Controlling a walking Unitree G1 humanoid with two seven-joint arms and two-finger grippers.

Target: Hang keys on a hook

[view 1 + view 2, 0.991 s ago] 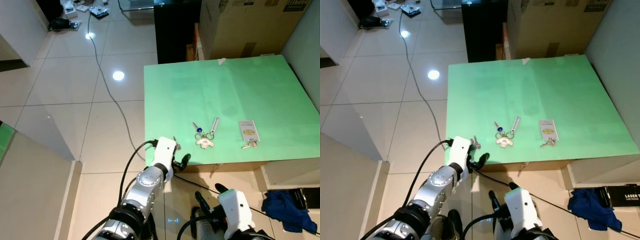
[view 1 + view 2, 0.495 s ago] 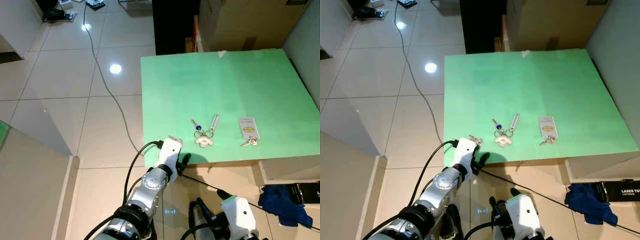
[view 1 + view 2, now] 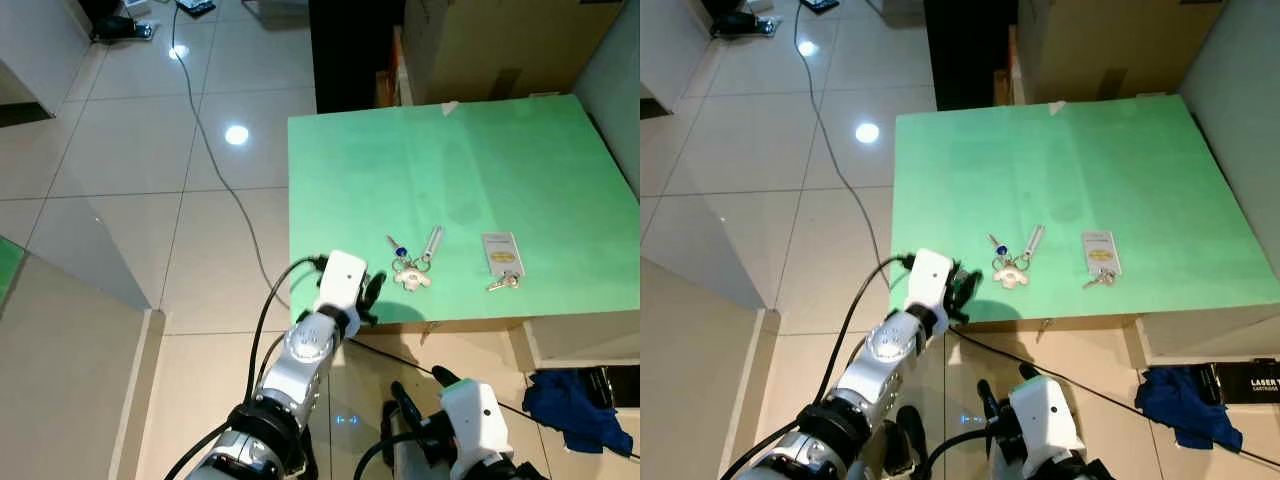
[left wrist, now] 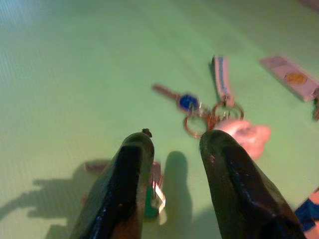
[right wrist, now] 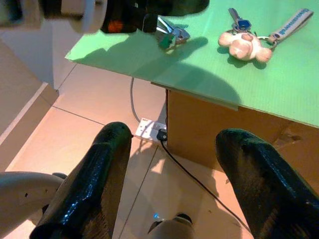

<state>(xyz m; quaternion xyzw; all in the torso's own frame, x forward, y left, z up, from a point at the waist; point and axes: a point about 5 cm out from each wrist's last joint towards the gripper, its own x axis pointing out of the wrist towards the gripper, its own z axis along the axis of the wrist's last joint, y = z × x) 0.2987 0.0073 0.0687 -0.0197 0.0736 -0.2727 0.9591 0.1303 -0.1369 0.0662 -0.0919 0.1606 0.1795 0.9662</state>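
Left end effector point(image 4: 172, 149) open over green table point(image 3: 500, 170) edge; keys point(image 4: 204, 112) just ahead, untouched.

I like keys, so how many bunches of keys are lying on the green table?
3. One bunch with a blue-headed key and a pale charm lies near the table's front edge, just ahead of the left gripper. Another, with a white tag, lies to its right, and a third lies under the left gripper.

You see a matt green tabletop point(image 3: 480, 170), glossy floor tiles point(image 3: 130, 160), metal keys point(image 4: 185, 102), and glossy black fingers point(image 4: 227, 169).
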